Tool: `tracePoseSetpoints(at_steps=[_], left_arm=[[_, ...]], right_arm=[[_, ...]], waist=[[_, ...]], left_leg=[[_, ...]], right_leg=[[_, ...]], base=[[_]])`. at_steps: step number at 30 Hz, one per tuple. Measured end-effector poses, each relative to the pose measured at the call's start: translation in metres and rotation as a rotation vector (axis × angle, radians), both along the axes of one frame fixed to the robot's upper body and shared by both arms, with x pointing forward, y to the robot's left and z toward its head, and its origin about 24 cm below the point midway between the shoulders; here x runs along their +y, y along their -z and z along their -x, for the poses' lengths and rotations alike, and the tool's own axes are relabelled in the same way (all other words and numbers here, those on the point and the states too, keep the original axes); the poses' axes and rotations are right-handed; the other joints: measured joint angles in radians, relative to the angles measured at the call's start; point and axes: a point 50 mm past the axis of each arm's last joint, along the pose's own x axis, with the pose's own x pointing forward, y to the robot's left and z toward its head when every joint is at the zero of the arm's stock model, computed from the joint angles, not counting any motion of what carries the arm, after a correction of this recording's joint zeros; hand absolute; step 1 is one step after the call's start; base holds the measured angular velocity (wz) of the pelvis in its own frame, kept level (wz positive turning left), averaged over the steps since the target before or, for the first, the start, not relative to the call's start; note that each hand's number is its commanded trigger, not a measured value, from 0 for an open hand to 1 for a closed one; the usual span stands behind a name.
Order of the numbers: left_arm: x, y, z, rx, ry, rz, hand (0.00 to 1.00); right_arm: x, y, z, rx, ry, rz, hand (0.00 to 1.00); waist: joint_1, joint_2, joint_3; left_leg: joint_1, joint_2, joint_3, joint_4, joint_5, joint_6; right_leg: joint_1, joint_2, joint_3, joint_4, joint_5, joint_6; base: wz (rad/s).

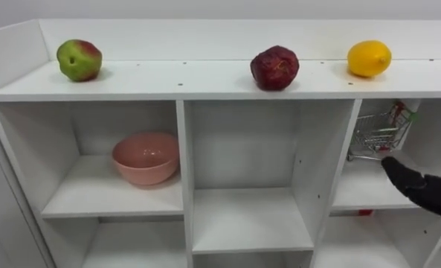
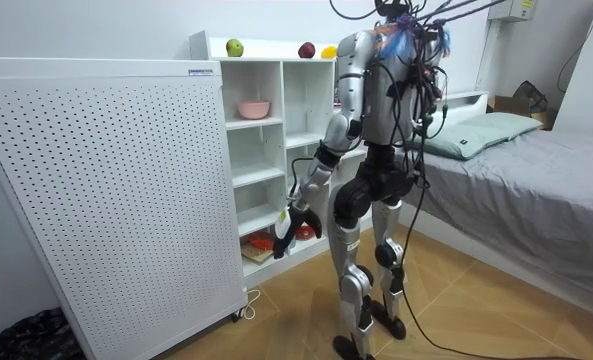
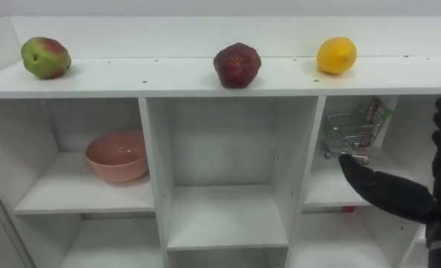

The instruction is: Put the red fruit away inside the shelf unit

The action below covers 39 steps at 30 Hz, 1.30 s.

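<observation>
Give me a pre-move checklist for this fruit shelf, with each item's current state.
1. Fruit in place: apple, dark red fruit and lemon sit apart on the top shelf: ok.
2. Right hand open and holding nothing: ok.
3. Right hand at a fruit: it is below the top shelf, at the right compartment: not ok.
4. Right hand clear of the toy cart: close in front of it, contact cannot tell.
5. Pink bowl upright in the left compartment: ok.
6. Left hand ready: hangs low by the lower shelves, cannot tell.
</observation>
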Motion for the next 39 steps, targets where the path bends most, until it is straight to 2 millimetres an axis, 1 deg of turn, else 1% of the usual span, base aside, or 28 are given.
tracePoseSetpoints(at_steps=[1,3,4,6,9,15,17,20,22,24,25,26,28,29,30,32,39], left_arm=[[0.000,0.000,-0.001,-0.003,0.001,0.000,0.00],[0.002,-0.001,-0.004,-0.016,0.000,0.005,0.00],[0.002,-0.001,-0.004,-0.016,0.001,0.007,0.00],[0.002,0.000,-0.003,-0.009,0.001,0.012,0.00],[0.001,0.000,-0.004,-0.007,0.007,0.018,0.00],[0.002,-0.002,-0.008,-0.021,0.012,0.019,0.00],[0.002,-0.003,-0.012,-0.039,0.017,0.016,0.00],[0.002,-0.004,-0.018,-0.054,0.022,0.014,0.00],[0.002,-0.005,-0.021,-0.059,0.024,0.012,0.00],[0.004,-0.006,-0.022,-0.059,0.025,0.007,0.00],[0.004,-0.006,-0.022,-0.058,0.026,0.005,0.00],[0.005,-0.006,-0.022,-0.054,0.025,0.003,0.00],[0.007,-0.007,-0.022,-0.052,0.026,-0.001,0.00],[0.009,-0.007,-0.022,-0.052,0.026,-0.006,0.00],[0.011,-0.008,-0.023,-0.051,0.027,-0.010,0.00],[0.012,-0.009,-0.024,-0.047,0.023,-0.017,0.00],[0.014,-0.009,-0.025,-0.039,0.018,-0.024,0.00]], right_arm=[[0.000,-0.004,0.001,-0.015,-0.003,0.011,0.00],[0.003,-0.023,0.003,-0.089,-0.024,0.061,0.00],[0.004,-0.028,0.004,-0.110,-0.029,0.073,0.00],[0.008,-0.045,0.005,-0.188,-0.050,0.111,0.00],[0.011,-0.057,0.003,-0.232,-0.040,0.167,0.00],[0.017,-0.079,0.001,-0.323,-0.044,0.233,0.00],[0.018,-0.086,0.002,-0.351,-0.050,0.246,0.00],[0.016,-0.098,-0.004,-0.389,-0.062,0.225,0.00],[0.013,-0.101,-0.009,-0.383,-0.063,0.213,0.00],[0.010,-0.100,-0.013,-0.368,-0.063,0.191,0.00],[0.009,-0.100,-0.014,-0.364,-0.065,0.185,0.00],[0.008,-0.100,-0.017,-0.355,-0.072,0.173,0.00],[0.006,-0.101,-0.023,-0.341,-0.076,0.159,0.00],[0.003,-0.103,-0.029,-0.334,-0.081,0.131,0.00],[0.001,-0.104,-0.034,-0.323,-0.086,0.107,0.00],[-0.001,-0.105,-0.040,-0.304,-0.096,0.081,0.00],[0.004,-0.111,-0.050,-0.283,-0.146,0.062,0.00]], waist=[[0.001,0.000,0.0001],[0.010,-0.001,0.0000],[0.015,-0.002,-0.0004],[0.019,-0.006,-0.0021],[0.024,-0.012,-0.0034],[0.025,-0.014,-0.0042],[0.024,-0.014,-0.0047],[0.024,-0.019,-0.0058],[0.023,-0.027,-0.0039],[0.023,-0.038,-0.0002],[0.023,-0.039,0.0002],[0.023,-0.042,-0.0013],[0.023,-0.046,-0.0016],[0.023,-0.049,-0.0005],[0.022,-0.052,-0.0016],[0.021,-0.054,-0.0030],[0.034,-0.052,-0.0029]], left_leg=[[-0.002,0.000,0.000,0.000,0.000,0.000],[-0.007,0.000,0.003,0.000,0.000,0.000],[-0.008,0.000,0.005,0.000,0.000,0.000],[-0.010,0.000,0.006,0.001,0.000,0.000],[-0.012,-0.001,0.006,0.006,0.000,0.000],[-0.016,0.000,0.006,0.007,0.000,0.000],[-0.020,0.000,0.006,0.007,0.000,0.000],[-0.028,0.001,-0.001,0.008,0.000,0.000],[-0.029,0.001,-0.003,0.008,0.000,0.000],[-0.031,0.001,-0.004,0.008,0.000,0.000],[-0.032,0.001,-0.006,0.008,0.000,0.000],[-0.035,0.000,-0.008,0.010,0.000,0.000],[-0.039,0.000,-0.009,0.013,0.000,0.000],[-0.040,0.000,-0.010,0.015,0.000,0.000],[-0.043,0.000,-0.010,0.016,0.000,0.000],[-0.048,0.000,-0.010,0.019,0.000,0.000],[-0.046,0.001,-0.021,0.019,0.000,0.000]], right_leg=[[-0.002,-0.001,-0.001,0.002,0.000,0.000],[-0.017,-0.001,0.003,0.011,0.001,0.001],[-0.017,-0.001,0.003,0.013,0.001,0.001],[-0.017,0.001,0.004,0.014,0.004,0.002],[-0.019,0.000,0.000,0.014,0.005,0.002],[-0.023,-0.001,-0.003,0.015,0.006,0.002],[-0.029,-0.001,-0.004,0.017,0.006,0.001],[-0.030,-0.001,-0.009,0.020,0.007,0.001],[-0.028,-0.001,-0.013,0.020,0.007,0.001],[-0.027,-0.001,-0.019,0.020,0.007,0.001],[-0.027,-0.002,-0.024,0.020,0.007,0.001],[-0.027,-0.003,-0.030,0.017,0.007,0.000],[-0.028,-0.004,-0.032,0.015,0.007,0.001],[-0.028,-0.004,-0.033,0.015,0.008,0.001],[-0.028,-0.004,-0.034,0.014,0.008,0.000],[-0.030,-0.004,-0.036,0.013,0.008,0.000],[-0.026,-0.003,-0.040,0.014,0.008,0.000]], base=[[0.09],[0.02],[0.00],[0.03],[0.06],[0.01],[0.00],[0.01],[0.05],[0.05],[0.07],[0.07],[0.05],[0.04],[0.05],[0.06],[0.01]])
